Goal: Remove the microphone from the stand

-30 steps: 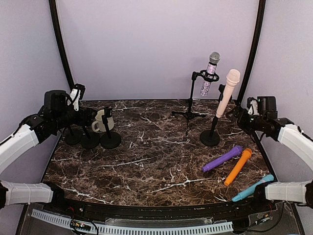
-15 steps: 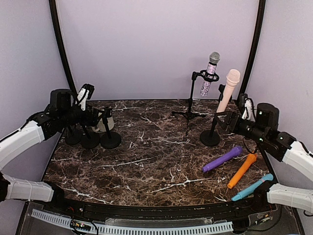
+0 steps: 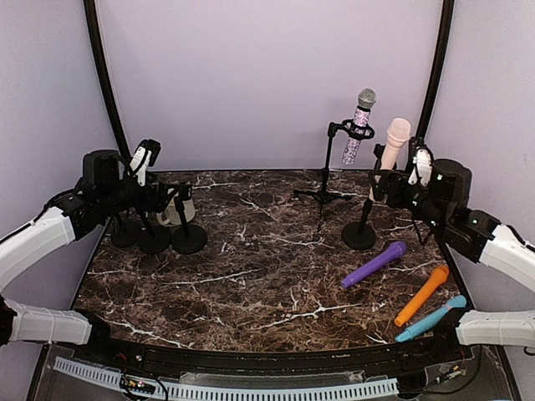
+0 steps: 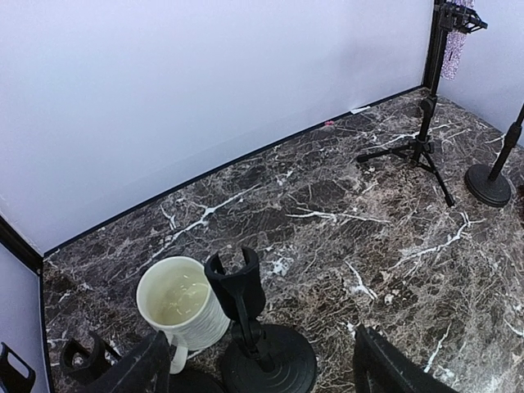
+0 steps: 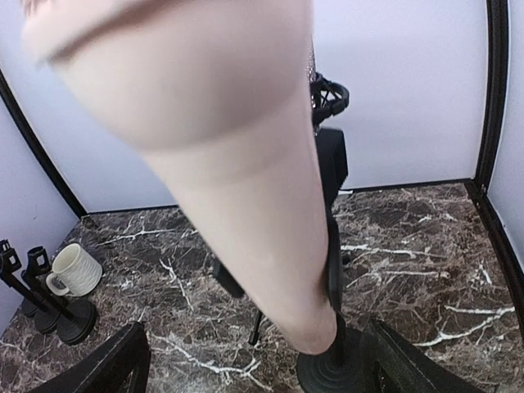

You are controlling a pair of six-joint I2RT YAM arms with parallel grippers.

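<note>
A pale pink microphone [image 3: 391,157] stands tilted in the clip of a black round-base stand [image 3: 359,236] at the right. My right gripper [image 3: 383,185] is open just in front of its lower body. In the right wrist view the pink microphone [image 5: 237,164] fills the middle, with the dark fingertips [image 5: 106,368] wide apart on both sides and not touching it. A sparkly silver microphone [image 3: 359,125] sits in a tripod stand [image 3: 324,194] at the back. My left gripper [image 3: 167,199] is open and empty over the left stands.
Three empty round-base stands [image 3: 188,238] and a white mug [image 3: 171,207] stand at the left; an empty clip [image 4: 237,282] and the mug [image 4: 180,303] show in the left wrist view. Purple [image 3: 374,263], orange [image 3: 422,294] and teal [image 3: 430,319] microphones lie at the front right.
My right gripper has risen and moved back to the pink microphone. The purple and orange microphones on the table have shifted a little. My left gripper rose slightly, then held.
</note>
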